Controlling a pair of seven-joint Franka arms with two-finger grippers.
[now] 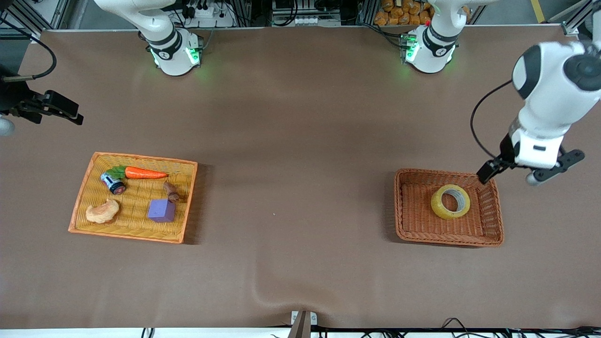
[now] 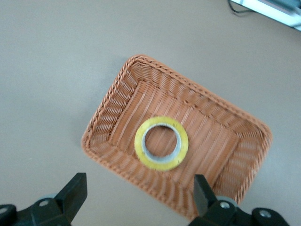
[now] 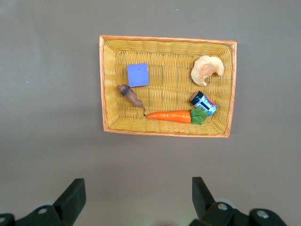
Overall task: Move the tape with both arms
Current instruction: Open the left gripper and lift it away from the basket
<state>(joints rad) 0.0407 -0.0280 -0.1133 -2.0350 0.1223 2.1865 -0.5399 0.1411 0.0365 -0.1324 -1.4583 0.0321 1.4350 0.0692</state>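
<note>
The tape, a yellowish ring with a grey-white core, lies flat in the brown wicker basket toward the left arm's end of the table. It also shows in the left wrist view, inside the basket. My left gripper is open and empty, up in the air over the basket's edge nearest the left arm's end; its fingers frame the basket's rim. My right gripper is open and empty, high over the table at the right arm's end, and its fingers show with the yellow tray in its wrist view.
The yellow woven tray holds a carrot, a purple cube, a pale orange lumpy toy, a small can and a brown piece. A fold in the table cover sits at the near edge.
</note>
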